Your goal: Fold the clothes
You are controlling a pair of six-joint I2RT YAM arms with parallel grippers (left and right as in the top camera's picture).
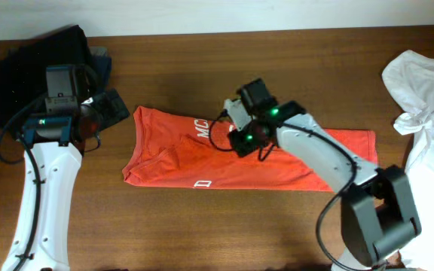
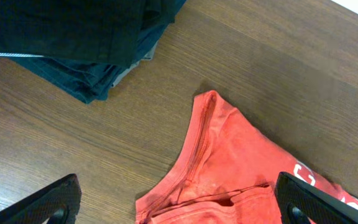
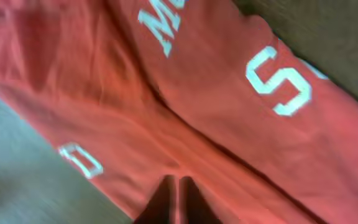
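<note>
**Inspector:** Overhead view; state position of T-shirt [image 1: 164,162].

**Technician:** Lies across centre of table [image 1: 202,233]; folded into a long band running 9 to 3 o'clock; white lettering [image 1: 200,129] face up toward the 9 o'clock end. Dark garments [image 1: 36,68] piled at 10 o'clock; white shirt [image 1: 428,98] at 3 o'clock, clear of the band.

**Inspector:** Grippers, same view?

**Technician:** Right gripper [image 1: 241,141] above the band, just at 3 o'clock of the lettering; left gripper [image 1: 110,111] between the pile and the band's 9 o'clock end; grip state not readable from above.

**Inspector:** Left wrist view.

**Technician:** Released; fingers [image 2: 48,202] spread wide at 7 and 5 o'clock, holding nothing; corner of T-shirt between them, reaching from centre to 5 o'clock; dark garments at 11 o'clock, apart from the orange cloth, bare wood between.

**Inspector:** Right wrist view.

**Technician:** Blurred; orange cloth across most of frame; closing; fingers [image 3: 163,202] near each other at 6 o'clock above a raised crease of the T-shirt; lettering at 12 and 2 o'clock, one more letter at 8 o'clock; table at 8 o'clock.
</note>
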